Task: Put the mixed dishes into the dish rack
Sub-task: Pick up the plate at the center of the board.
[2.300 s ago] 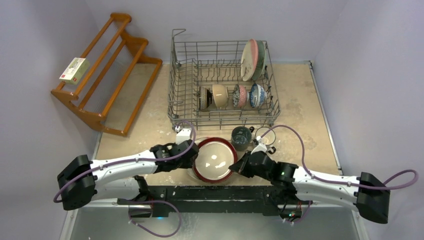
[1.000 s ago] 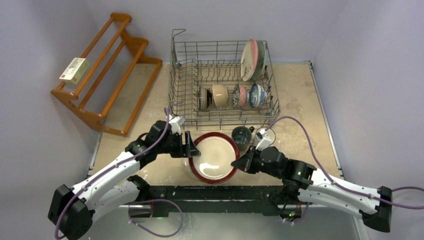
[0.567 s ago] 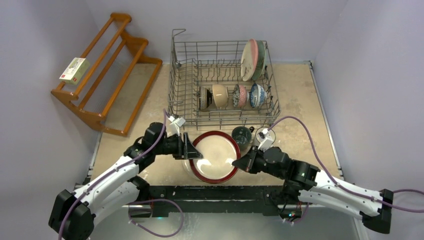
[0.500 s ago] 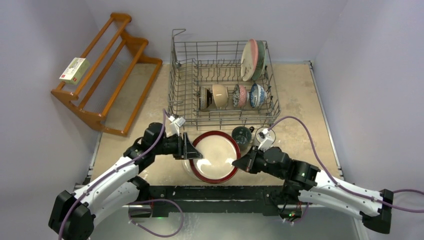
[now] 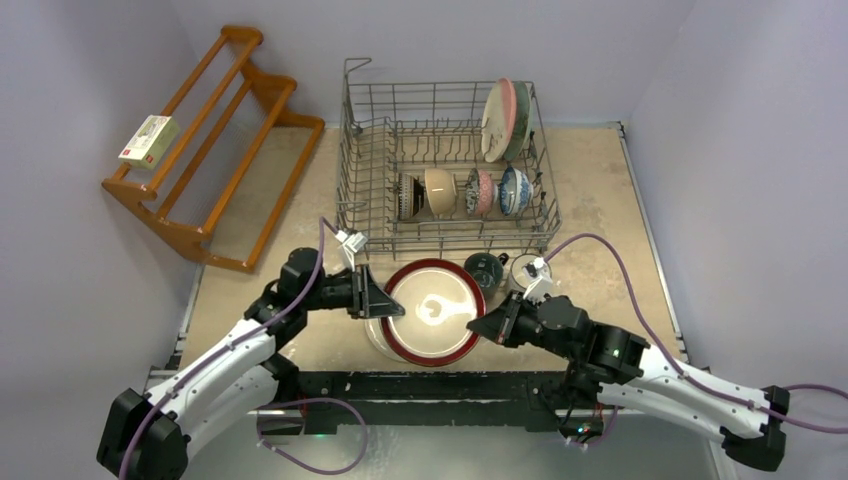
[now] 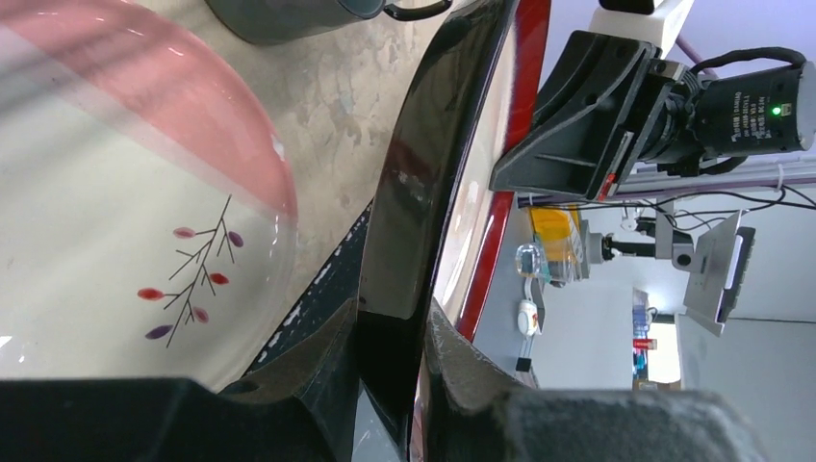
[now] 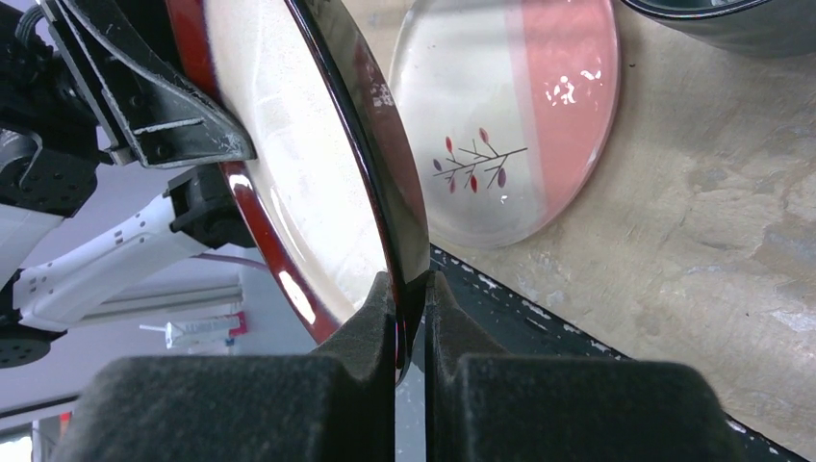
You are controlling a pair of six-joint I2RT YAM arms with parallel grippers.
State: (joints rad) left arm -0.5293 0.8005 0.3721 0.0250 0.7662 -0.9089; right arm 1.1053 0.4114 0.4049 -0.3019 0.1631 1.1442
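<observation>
Now the left jaws have also clamped the plate [image 5: 432, 312], opposite the right jaws' pinch; a handover toward the rack [image 5: 446, 243] looks likely.

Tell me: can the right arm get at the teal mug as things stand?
Probably not yet. The teal mug stands close beyond the right gripper, nothing over it, but that gripper is shut on the red-rimmed plate, the left gripper gripping its opposite edge.
</observation>
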